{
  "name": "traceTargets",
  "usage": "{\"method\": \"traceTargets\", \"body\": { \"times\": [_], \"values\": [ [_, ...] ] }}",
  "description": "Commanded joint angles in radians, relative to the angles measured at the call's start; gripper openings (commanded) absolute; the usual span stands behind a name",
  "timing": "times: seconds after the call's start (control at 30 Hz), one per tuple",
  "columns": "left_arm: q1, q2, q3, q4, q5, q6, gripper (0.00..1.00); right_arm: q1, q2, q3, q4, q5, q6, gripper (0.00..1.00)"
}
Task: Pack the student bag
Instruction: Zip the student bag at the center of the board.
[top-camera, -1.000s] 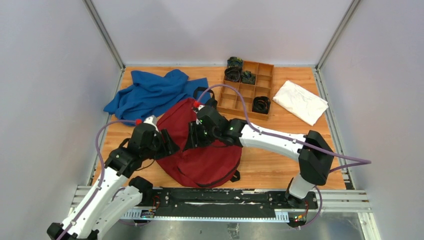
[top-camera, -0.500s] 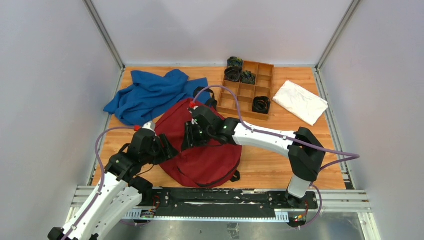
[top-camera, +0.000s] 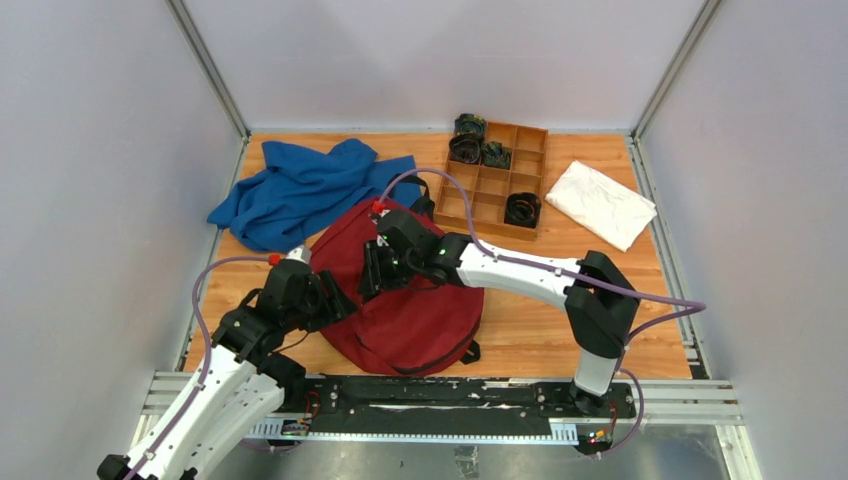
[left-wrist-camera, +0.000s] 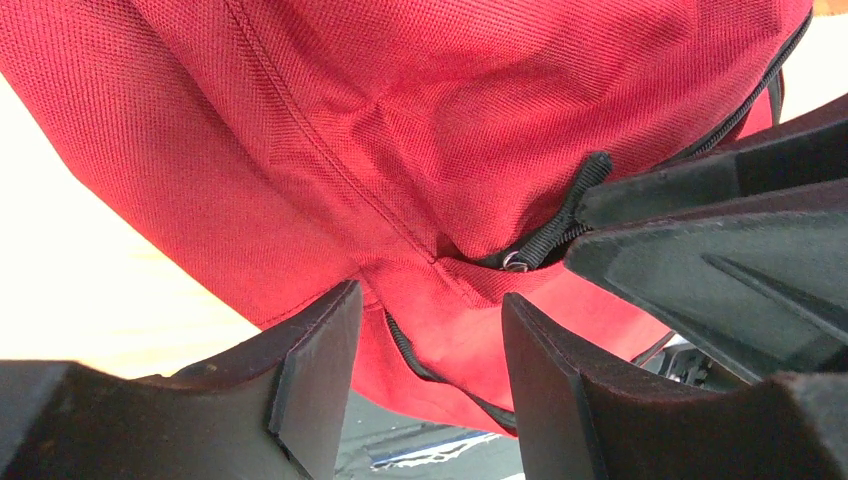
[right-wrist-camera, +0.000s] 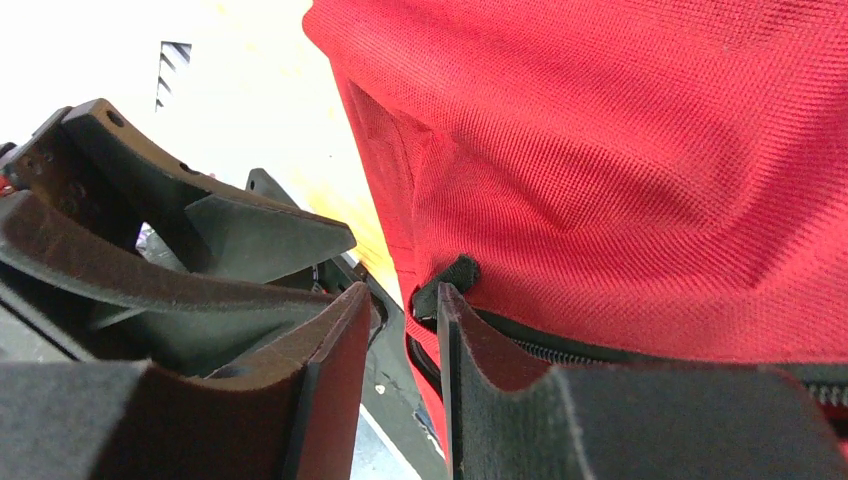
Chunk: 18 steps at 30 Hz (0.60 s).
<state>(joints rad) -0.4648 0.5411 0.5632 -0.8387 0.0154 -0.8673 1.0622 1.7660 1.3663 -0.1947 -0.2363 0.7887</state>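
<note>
The student bag (top-camera: 420, 320) lies on the table (top-camera: 540, 330) toward its near edge, left of the middle. Behind it, a crumpled cloth (top-camera: 300, 190) fills the far left corner. A divided tray (top-camera: 490, 205) sits against the far edge, with a folded cloth (top-camera: 600, 203) to its right.

The student bag (top-camera: 400, 300) is filling the near-left middle of the desk (top-camera: 540, 340). The left end effector (left-wrist-camera: 430, 305) is standing at the bag's left edge with its jaws spread apart, and the right end effector (right-wrist-camera: 402, 300) is closing on the zipper pull (right-wrist-camera: 447, 278) just beside it, leaving only a thin gap between them. A blue garment (top-camera: 300, 190) is blocking the far left, a wooden divided tray (top-camera: 495, 180) and a white folded cloth (top-camera: 600, 203) are occupying the far right, and the right arm (top-camera: 520, 275) is stretching across the middle, so bare wood is lying open mainly to the bag's near right.
</note>
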Motion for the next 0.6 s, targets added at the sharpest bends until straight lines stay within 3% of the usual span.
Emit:
{"method": "traceTargets", "body": {
  "times": [0.0,0.57],
  "values": [
    [0.005,-0.015,-0.003,0.024,-0.010,-0.006,0.59,0.012,0.028,0.041,-0.009,-0.008,-0.021,0.36],
    [0.005,-0.011,0.003,0.025,-0.014,-0.002,0.59,-0.016,-0.016,0.038,-0.067,0.089,-0.067,0.38]
  ]
}}
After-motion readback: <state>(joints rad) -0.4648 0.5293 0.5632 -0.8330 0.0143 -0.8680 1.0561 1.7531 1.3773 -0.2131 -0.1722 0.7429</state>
